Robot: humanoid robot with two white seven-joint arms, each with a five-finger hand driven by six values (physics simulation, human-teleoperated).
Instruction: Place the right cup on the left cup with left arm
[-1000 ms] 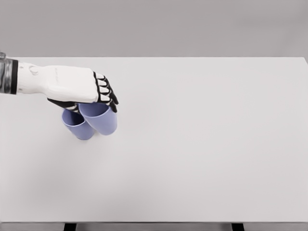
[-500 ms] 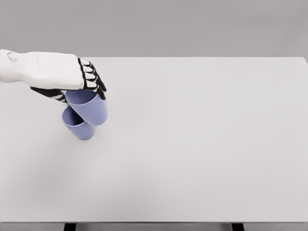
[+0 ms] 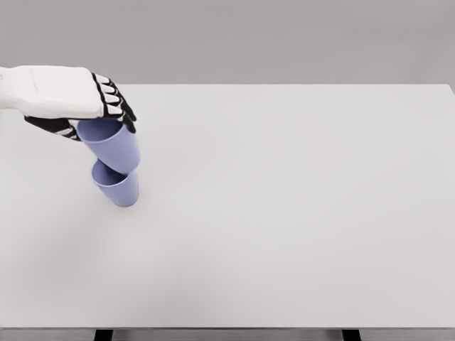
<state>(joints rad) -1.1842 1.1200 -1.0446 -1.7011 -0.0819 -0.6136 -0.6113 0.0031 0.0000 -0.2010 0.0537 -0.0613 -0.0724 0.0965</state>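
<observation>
The left hand (image 3: 71, 96) reaches in from the far left of the table, palm down, its black-tipped fingers (image 3: 117, 106) wrapped around the rim end of the held cup (image 3: 114, 148). The grip is clamped on that cup near its mouth, with the thumb showing below the palm's near edge, at the left of the rim. The held cup hangs tilted below the hand, its closed base pointing down and toward the near right, and its base overlaps the open mouth of the standing cup (image 3: 117, 188) on the table. Whether the two are touching or the upper one is just above the rim cannot be told from this view.

Both cups are plain lavender tumblers, thin-walled and tapered, and they look light and rigid, like hard plastic (a smooth wall of that sort is likely slippery under the finger pads). A hold high on the wall near the rim, as here, seems sensible, since it leaves the narrow base free to enter the lower cup. The tilt is the concern: the base probably needs to come more upright and centred over the mouth, or the light lower cup could be nudged over.

The table (image 3: 298, 213) is a flat, matte white top with wide room to the right and near side. Behind its far edge is a plain grey wall (image 3: 284, 35). The right arm does not show.
</observation>
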